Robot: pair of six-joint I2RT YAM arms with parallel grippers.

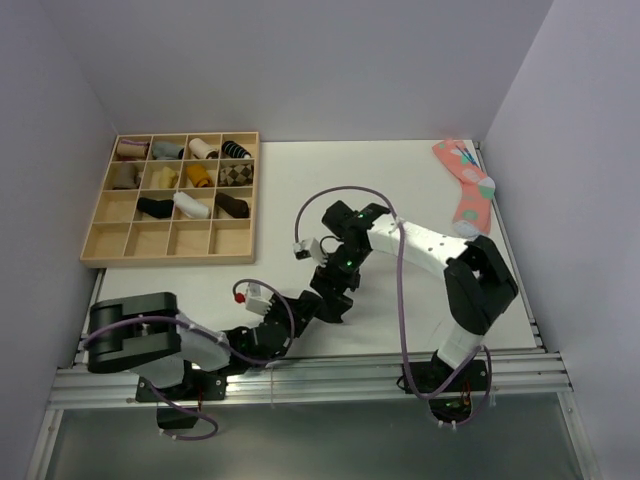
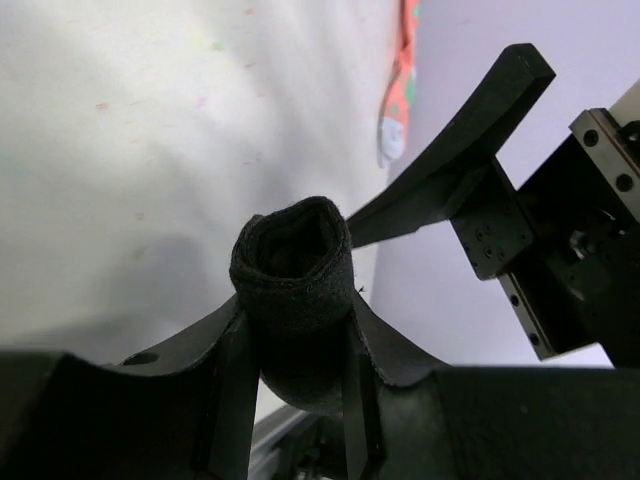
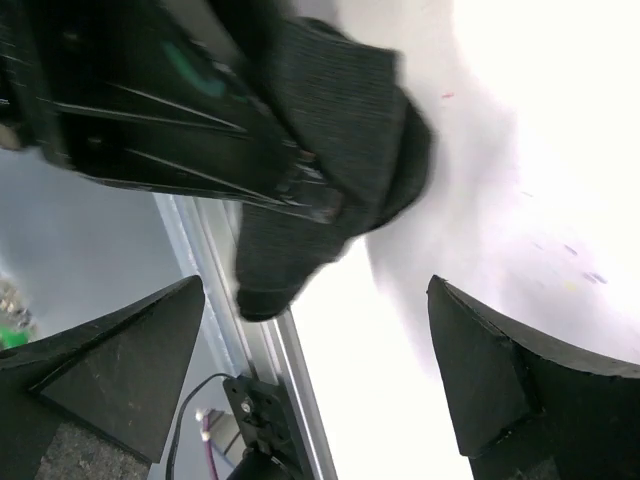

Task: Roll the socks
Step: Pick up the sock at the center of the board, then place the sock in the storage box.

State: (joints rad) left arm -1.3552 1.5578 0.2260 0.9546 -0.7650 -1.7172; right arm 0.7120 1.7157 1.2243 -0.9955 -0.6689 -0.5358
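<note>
A white table [image 1: 400,170] stands between pale grey walls [image 1: 300,60], and a shallow wooden tray with square compartments [image 1: 165,258] lies on its far left part. The two black fingers [image 2: 225,370] of the left gripper [image 2: 295,315] press from both sides on a plain black knit sock [image 2: 295,290]. The sock is rolled into a short thick bundle, and its open end sticks up above the fingertips. This gripper holds the sock just above the table, in front of the tray's near right corner and closer to the near edge than the tray is.

The right gripper [image 3: 320,350] stands on the side of the sock away from the tray, very close to the left one. Its fingers [image 3: 120,360] are spread wide with the sock opposite the gap, and they do not touch it.

Several compartments in the far rows of the tray hold small rolled sock bundles [image 1: 190,178] in tan, white, grey and black. A pink sock with coloured spots [image 1: 465,185] lies flat, well apart from the tray, near the far right corner of the table.
</note>
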